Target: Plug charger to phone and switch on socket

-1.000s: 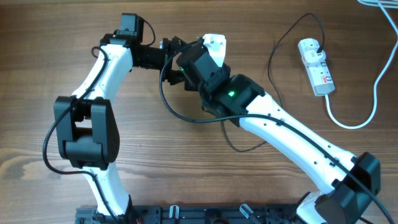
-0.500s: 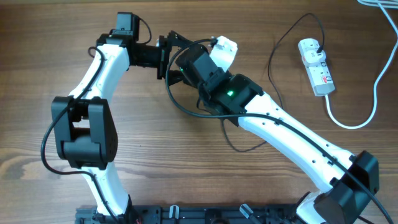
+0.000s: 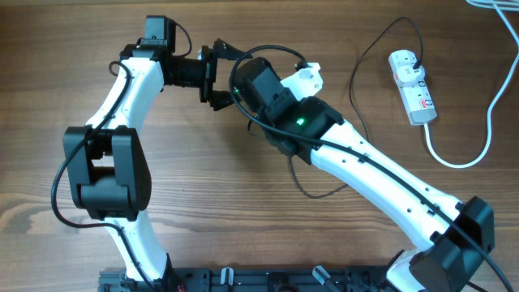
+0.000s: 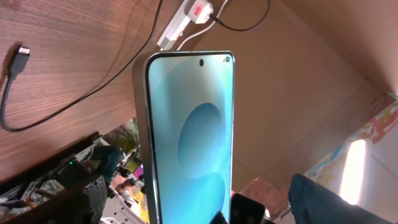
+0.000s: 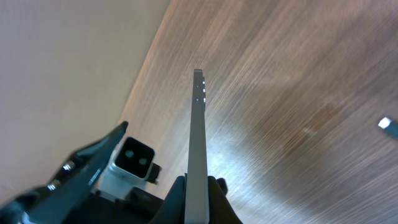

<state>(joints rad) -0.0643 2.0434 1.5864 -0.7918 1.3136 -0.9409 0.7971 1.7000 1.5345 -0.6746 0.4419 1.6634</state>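
Observation:
My right gripper [image 5: 198,185] is shut on the phone [image 5: 198,137], which stands edge-on between its pads. From overhead the phone [image 3: 306,79] is held above the table at the back centre. In the left wrist view its cyan screen [image 4: 189,137] faces the camera. My left gripper [image 3: 216,75] stands open to the left of it, apart from the phone. The charger's thin black cable [image 3: 354,85] runs from the socket [image 3: 412,85] across the table. Its plug tip [image 4: 22,53] lies loose on the wood. The white socket [image 4: 186,18] shows red switch marks.
A thick white cord [image 3: 462,158] curves from the socket to the right edge. The black cable loops under my right arm [image 3: 389,182]. A black rail [image 3: 268,280] runs along the front edge.
My left gripper opened off the phone and drew back to the left. My right gripper swung the phone rightwards, still clamped on it.

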